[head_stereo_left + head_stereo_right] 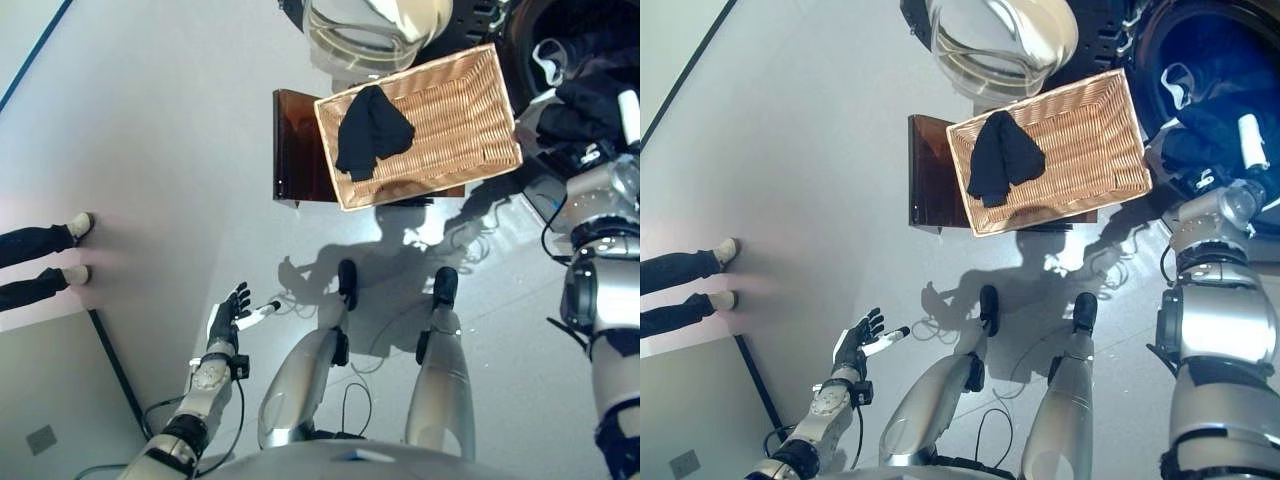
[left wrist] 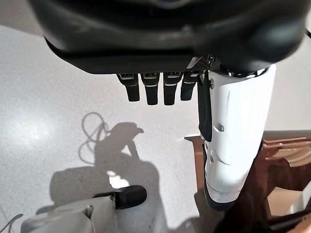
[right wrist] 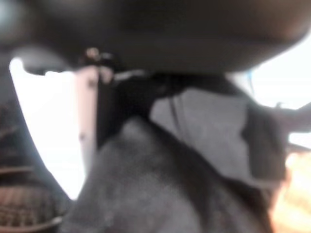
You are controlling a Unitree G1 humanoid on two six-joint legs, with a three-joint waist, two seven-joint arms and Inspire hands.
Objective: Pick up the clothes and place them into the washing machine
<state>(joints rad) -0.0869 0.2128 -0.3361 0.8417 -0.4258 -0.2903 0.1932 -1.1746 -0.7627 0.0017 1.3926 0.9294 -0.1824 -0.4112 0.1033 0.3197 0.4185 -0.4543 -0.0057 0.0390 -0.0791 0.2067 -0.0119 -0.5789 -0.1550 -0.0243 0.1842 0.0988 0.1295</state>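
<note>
My right hand [image 1: 1252, 150] reaches into the washing machine [image 1: 1210, 50] among dark clothes [image 1: 1210, 125]; its fingers are closed. My left hand [image 1: 228, 312] hangs relaxed. A black garment [image 1: 370, 132] lies in the wicker basket [image 1: 460, 110].

Brown stool [image 1: 296, 150], person's legs [image 1: 38, 262]

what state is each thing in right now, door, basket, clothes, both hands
washing machine door: swung open
washing machine: drum open, dark clothes at its mouth
wicker basket: on a small brown stand, one garment left inside
dark garment: crumpled in the basket, draped toward its rim
dark clothes: at the drum opening, against the right hand
right hand: at the drum, fingers closed, in among the cloth
left hand: open, empty, out over the floor
</note>
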